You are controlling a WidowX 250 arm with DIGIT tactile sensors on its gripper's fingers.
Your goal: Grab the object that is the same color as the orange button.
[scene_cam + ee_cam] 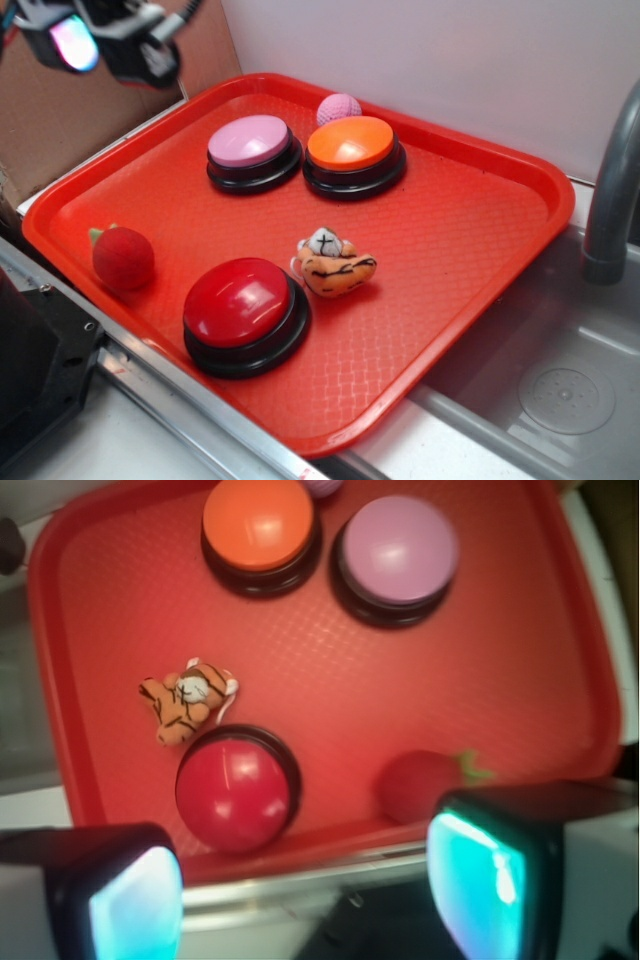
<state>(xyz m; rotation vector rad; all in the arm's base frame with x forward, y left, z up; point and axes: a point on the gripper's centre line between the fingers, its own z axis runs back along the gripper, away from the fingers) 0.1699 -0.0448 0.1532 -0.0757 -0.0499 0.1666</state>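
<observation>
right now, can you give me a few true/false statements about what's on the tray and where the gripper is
1. The plush tiger lies beside the red button. True.
2. The gripper is shut on the tiger. False: its fingers are spread wide with nothing between them, above the tray's near edge.
3. The orange button stands next to the pink button. True.
4. The plush strawberry sits on top of the red button. False: it rests on the tray, apart from it.
5. The pink knitted ball lies off the tray. False: it sits behind the orange button.
</observation>
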